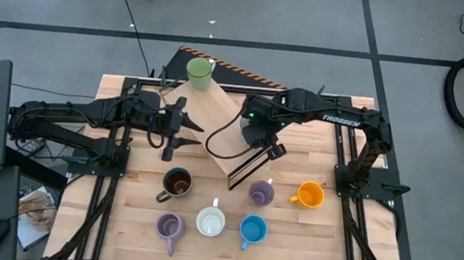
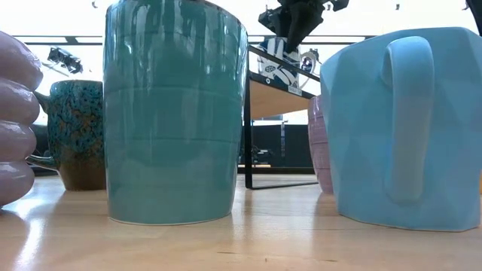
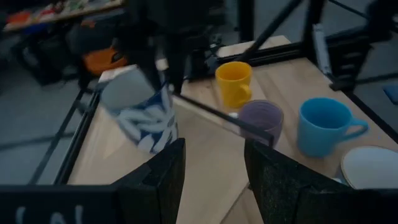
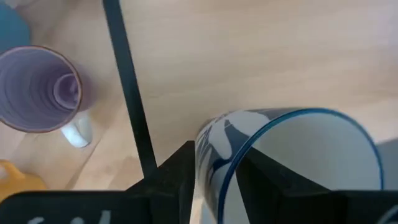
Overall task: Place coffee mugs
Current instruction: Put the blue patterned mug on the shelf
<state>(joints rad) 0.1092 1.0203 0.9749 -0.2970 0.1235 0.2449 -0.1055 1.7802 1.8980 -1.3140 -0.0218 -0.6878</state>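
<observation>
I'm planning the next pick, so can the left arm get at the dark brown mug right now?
Probably yes. The left gripper is open and holds nothing, and it hovers just behind the dark brown mug, with bare table between them. The right gripper is busy over the shelf, shut on the patterned white mug.

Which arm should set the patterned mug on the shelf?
Right. The right gripper already pinches the patterned mug by its rim, above the wooden shelf. The left gripper waits open beside it, holding nothing.

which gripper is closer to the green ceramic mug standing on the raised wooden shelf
Left. The left gripper hovers open just below the green mug in the high view. The right gripper, holding the white mug with dark blue pattern, sits farther across the wooden shelf.
</observation>
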